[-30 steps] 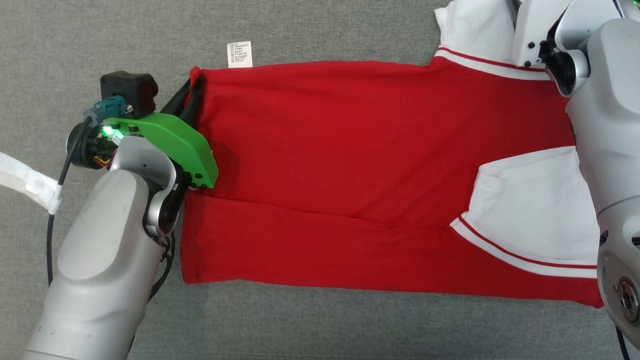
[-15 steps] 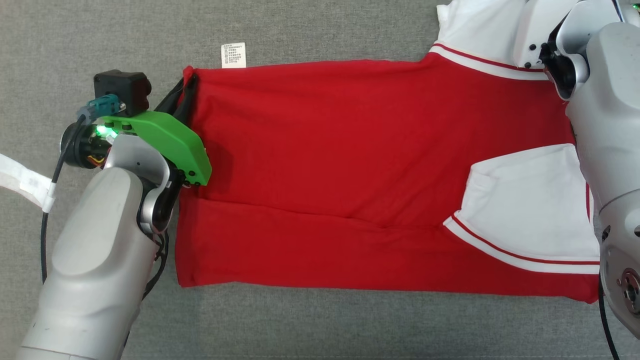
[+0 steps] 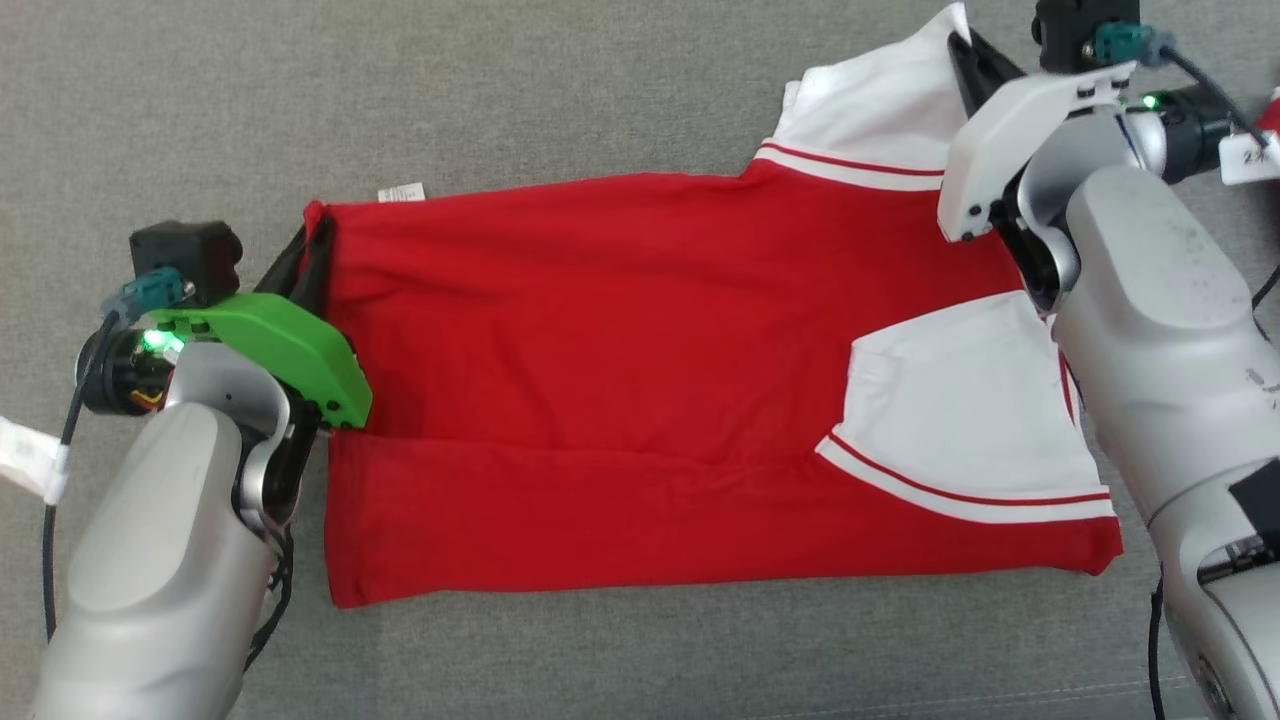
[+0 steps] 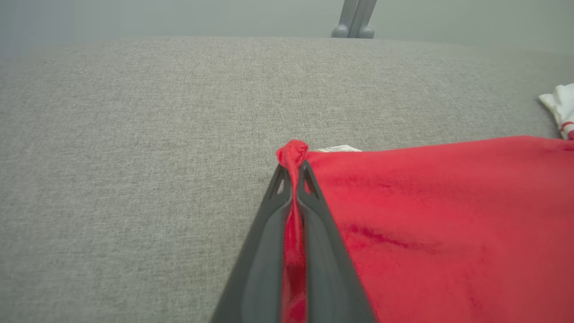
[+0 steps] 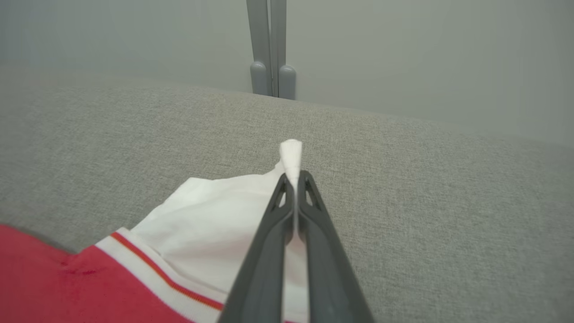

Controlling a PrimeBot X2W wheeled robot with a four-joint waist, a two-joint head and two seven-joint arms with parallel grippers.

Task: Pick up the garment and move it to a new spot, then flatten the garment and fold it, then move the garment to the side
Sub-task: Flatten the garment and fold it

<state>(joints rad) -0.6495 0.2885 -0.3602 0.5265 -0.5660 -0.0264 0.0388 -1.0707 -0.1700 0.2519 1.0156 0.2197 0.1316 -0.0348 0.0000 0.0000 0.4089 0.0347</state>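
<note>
Newly grips white sleeve (image 3: 880, 100), upper right, in right hand (image 3: 962, 48); pinches garment's (image 3: 600, 330) red hem (image 4: 292, 152) in left hand (image 3: 312, 235); ready to fold.

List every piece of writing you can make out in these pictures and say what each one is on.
"2", followed by a mark too blurred to read: on the white tag at the right edge of the head view.
Print too small to read: on the care label at the far edge of the garment.
No other writing can be read.
</note>
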